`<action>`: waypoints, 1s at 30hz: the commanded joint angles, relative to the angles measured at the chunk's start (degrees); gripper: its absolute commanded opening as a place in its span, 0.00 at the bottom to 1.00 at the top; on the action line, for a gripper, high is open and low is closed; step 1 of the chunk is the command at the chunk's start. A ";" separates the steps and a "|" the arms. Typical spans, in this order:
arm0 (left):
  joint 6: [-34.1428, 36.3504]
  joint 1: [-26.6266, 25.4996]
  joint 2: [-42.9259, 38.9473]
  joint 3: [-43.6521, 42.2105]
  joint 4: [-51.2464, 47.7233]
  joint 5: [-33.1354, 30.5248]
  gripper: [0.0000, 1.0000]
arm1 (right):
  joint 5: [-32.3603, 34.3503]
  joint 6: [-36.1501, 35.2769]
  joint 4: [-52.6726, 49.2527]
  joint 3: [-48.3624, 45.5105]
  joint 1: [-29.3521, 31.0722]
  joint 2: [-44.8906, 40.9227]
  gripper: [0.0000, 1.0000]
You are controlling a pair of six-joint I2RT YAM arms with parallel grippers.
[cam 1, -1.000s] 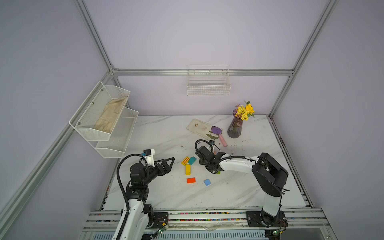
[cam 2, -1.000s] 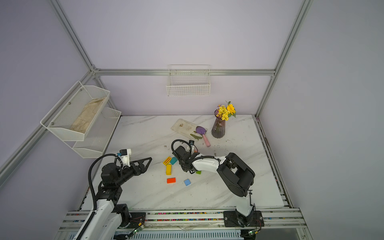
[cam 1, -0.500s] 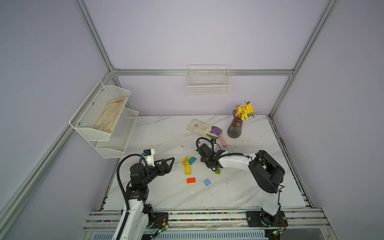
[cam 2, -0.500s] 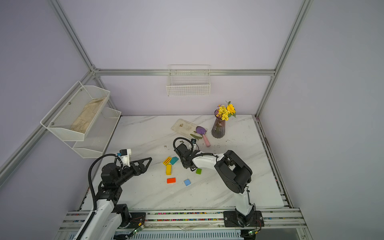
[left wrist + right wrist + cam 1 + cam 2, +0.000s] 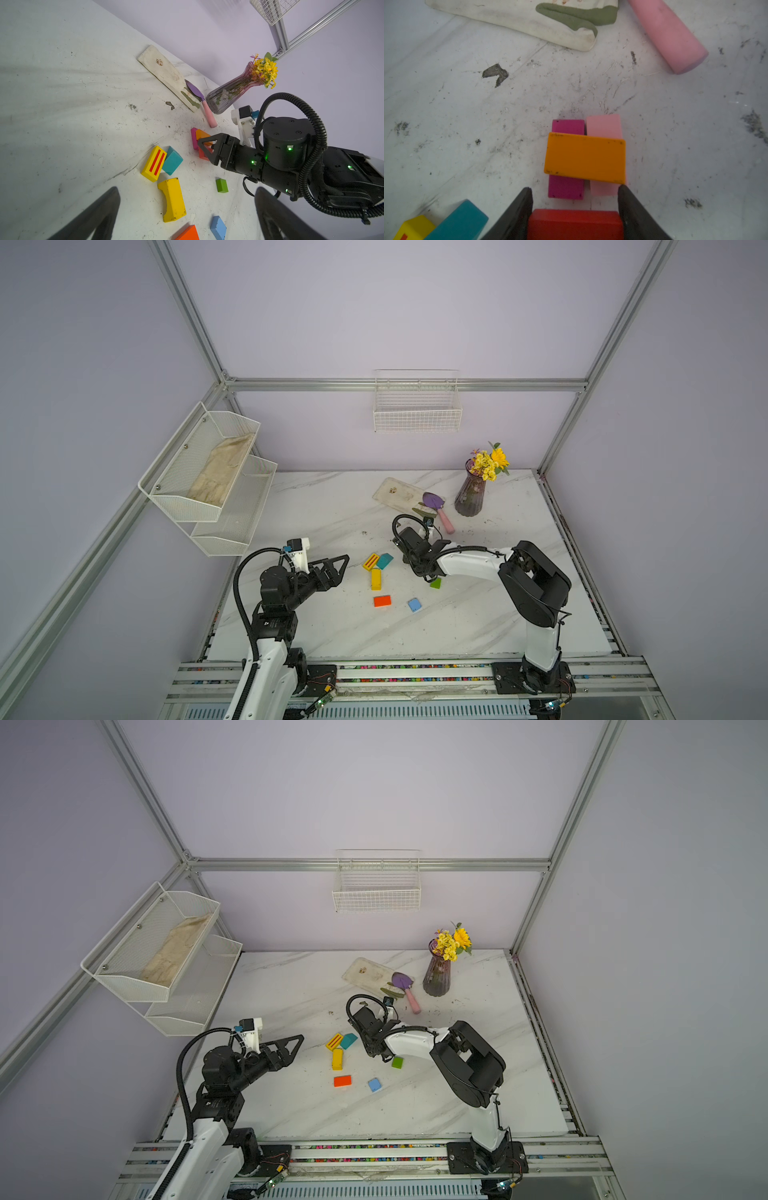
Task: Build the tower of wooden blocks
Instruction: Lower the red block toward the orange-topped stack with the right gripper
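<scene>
In both top views the left gripper [image 5: 341, 567] hovers over the table [image 5: 332, 630], its jaws spread wide with nothing between them. Near it, toward the middle, lie loose a striped yellow block [image 5: 370, 561] touching a teal block [image 5: 385, 561], a plain yellow block [image 5: 375, 578], an orange-red block [image 5: 382, 600], a blue block [image 5: 414, 605] and a green block [image 5: 435, 583]. The right arm reaches to the middle and hides what is under its wrist.

In the left wrist view the right gripper [image 5: 204, 148] is low beside a magenta block [image 5: 194, 138] and an orange block [image 5: 202, 134], with a red block [image 5: 202, 155] at its fingers.

The right wrist view makes it clear: the jaws are about half closed and press the red block from both sides. Whether it rests on the table I cannot tell. Ahead stands the tower [image 5: 585, 158]: the magenta block and a pink block [image 5: 604, 124] lie side by side, and the orange block lies across both, a little turned, near the trowel [image 5: 668, 35].

The step in hand, I judge, is bringing the red block to the tower. The next move calls for setting it down softly on the table in front of the tower and only then opening.
</scene>
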 commanded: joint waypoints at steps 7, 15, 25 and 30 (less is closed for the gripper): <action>0.13 0.50 -0.17 -1.29 1.15 0.54 1.00 | 2.42 0.03 -2.61 0.68 -1.99 -0.30 0.48; 0.18 0.45 -0.17 -1.30 1.17 0.54 1.00 | 1.90 -0.51 -2.61 2.06 -2.77 1.29 0.48; 0.14 0.45 -0.18 -1.30 1.14 0.63 1.00 | 2.55 -1.03 -3.31 4.36 -3.00 3.36 0.53; 0.17 0.45 -0.18 -1.29 1.21 0.62 1.00 | 2.55 -1.13 -3.66 5.58 -3.41 4.85 0.57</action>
